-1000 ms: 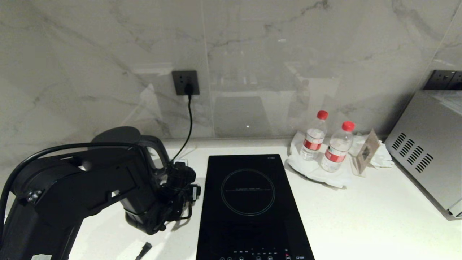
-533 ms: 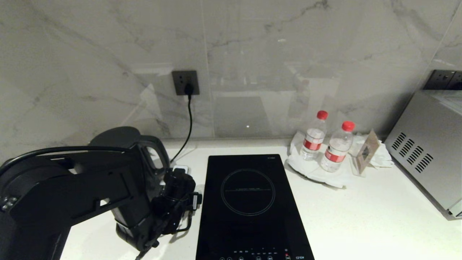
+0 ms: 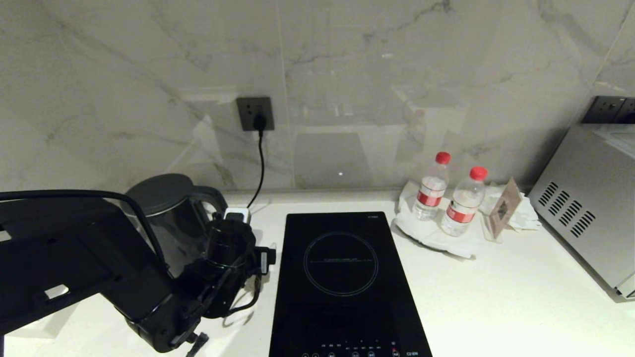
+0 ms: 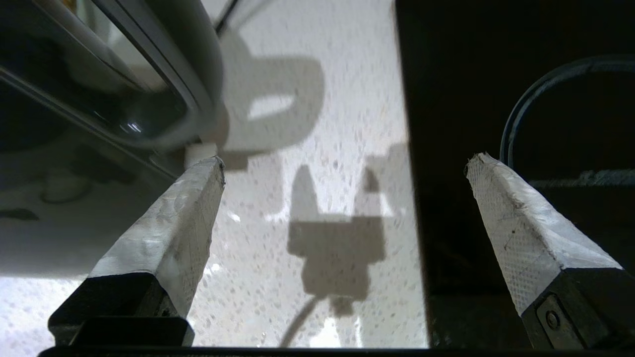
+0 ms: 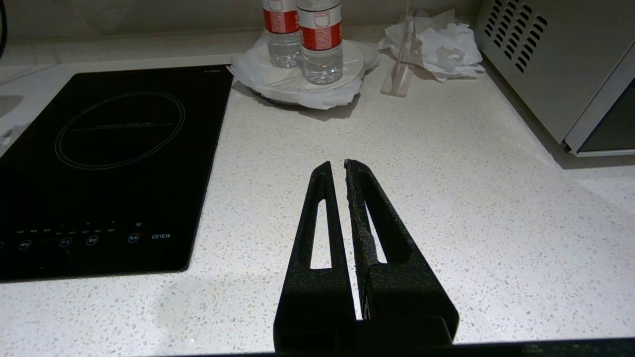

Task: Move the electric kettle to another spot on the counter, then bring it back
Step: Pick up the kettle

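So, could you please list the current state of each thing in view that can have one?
electric kettle: upright on the counter, lid shut, not gripped.
left gripper: open, empty, beside the kettle's handle.
right gripper: shut, empty, above bare counter.
plug: in the wall socket.
induction hob: nothing on it.
two water bottles: upright, red caps on.

The white speckled worktop (image 3: 496,297) carries the black electric kettle (image 3: 166,218) at far left, an induction hob (image 3: 342,287) in the middle, two water bottles (image 3: 449,196) far right, and a silver microwave (image 3: 590,208).
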Available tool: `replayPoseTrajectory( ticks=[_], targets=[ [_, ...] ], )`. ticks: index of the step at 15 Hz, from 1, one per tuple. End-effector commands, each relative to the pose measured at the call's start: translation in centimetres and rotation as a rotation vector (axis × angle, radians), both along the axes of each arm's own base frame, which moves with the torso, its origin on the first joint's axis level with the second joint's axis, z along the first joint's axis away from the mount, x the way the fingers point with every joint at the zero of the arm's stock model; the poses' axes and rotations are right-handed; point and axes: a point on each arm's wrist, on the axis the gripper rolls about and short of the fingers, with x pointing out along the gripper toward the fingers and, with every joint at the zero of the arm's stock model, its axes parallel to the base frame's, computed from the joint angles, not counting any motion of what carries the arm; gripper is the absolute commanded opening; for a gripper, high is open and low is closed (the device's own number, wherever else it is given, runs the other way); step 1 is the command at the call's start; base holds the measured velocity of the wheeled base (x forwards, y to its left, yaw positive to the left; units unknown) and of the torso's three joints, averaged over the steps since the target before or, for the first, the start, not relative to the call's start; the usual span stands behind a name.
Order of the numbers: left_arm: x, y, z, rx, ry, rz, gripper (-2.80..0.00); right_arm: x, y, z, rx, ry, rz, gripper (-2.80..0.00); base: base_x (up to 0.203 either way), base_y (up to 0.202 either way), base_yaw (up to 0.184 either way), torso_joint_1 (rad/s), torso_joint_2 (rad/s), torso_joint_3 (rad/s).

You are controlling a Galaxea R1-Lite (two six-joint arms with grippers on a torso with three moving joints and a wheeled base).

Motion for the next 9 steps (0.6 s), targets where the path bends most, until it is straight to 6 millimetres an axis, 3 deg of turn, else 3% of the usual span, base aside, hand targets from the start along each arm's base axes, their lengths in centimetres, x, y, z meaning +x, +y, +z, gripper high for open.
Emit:
replayPoseTrajectory(
  ticks=[1,9],
  targets=[
    [0.0,0.3,1.6,-0.026,-0.047,0.012,0.0,0.0,0.0,0.0,-0.001,0.0,0.0,-2.8,0.0,0.0,0.0,0.0,0.0,0.0],
    [2.0,1.1,2.9,-0.058,-0.109,0.059,0.0,0.0,0.0,0.0,-0.001,0.0,0.0,-2.8,0.0,0.0,0.0,0.0,0.0,0.0]
  ],
)
